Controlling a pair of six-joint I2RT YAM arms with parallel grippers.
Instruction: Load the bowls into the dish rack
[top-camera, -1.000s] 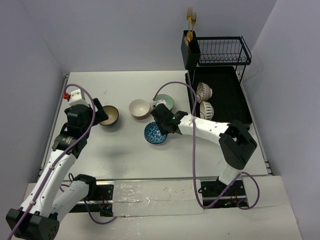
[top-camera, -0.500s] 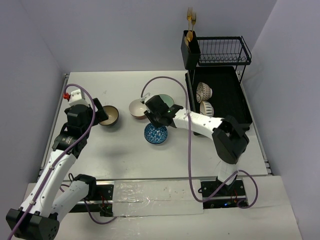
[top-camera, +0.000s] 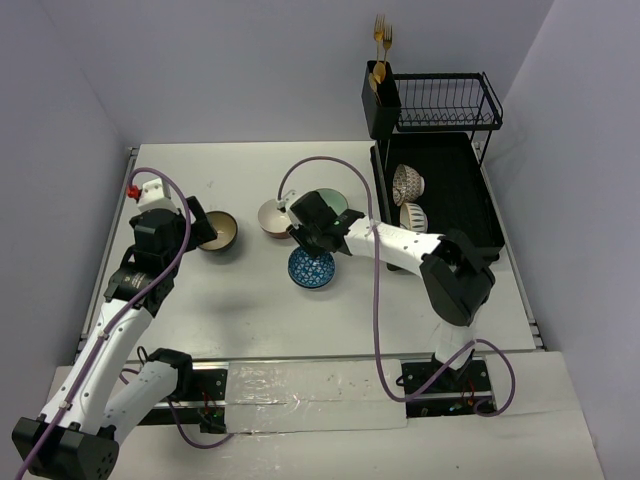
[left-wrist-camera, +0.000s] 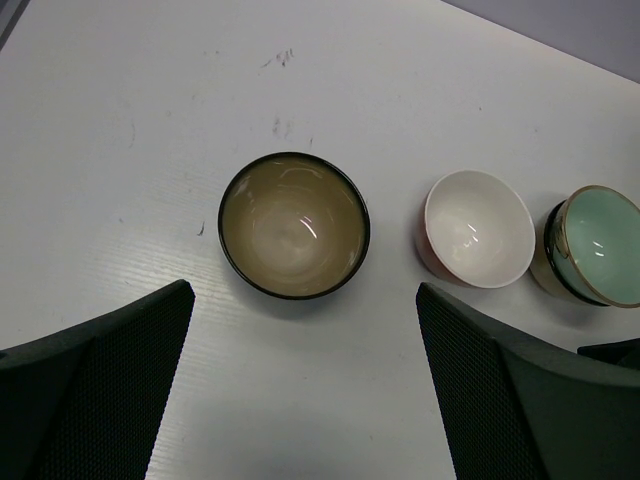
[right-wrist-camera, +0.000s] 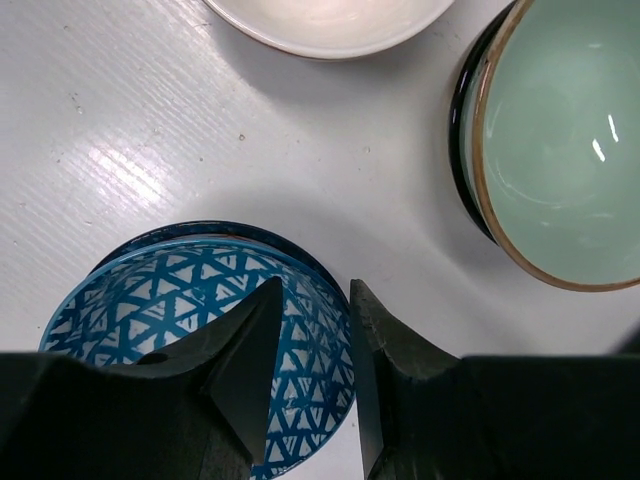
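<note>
Here, right gripper (right-wrist-camera: 312, 292) over blue bowl (right-wrist-camera: 150, 300)

The white bowl (right-wrist-camera: 330, 20) runs off the top edge; the right end effector (right-wrist-camera: 313, 290) hides the near side of the blue bowl (right-wrist-camera: 150, 295).

White surface (top-camera: 250, 310) bearing tan bowl (top-camera: 218, 231), white bowl (top-camera: 270, 214), mint bowl (top-camera: 338, 202) and blue patterned bowl (top-camera: 312, 269), dish rack (top-camera: 455, 200) at right.

tan bowl (left-wrist-camera: 294, 225) with dark rim at 9 o'clock, white bowl (left-wrist-camera: 479, 228) red outside, mint bowl (right-wrist-camera: 560, 150) brown-rimmed, blue bowl (right-wrist-camera: 200, 320) with white triangles, brown-and-white patterned bowls (top-camera: 407, 184) in black rack (top-camera: 455, 200) at 2 o'clock, white table (top-camera: 230, 300).
</note>
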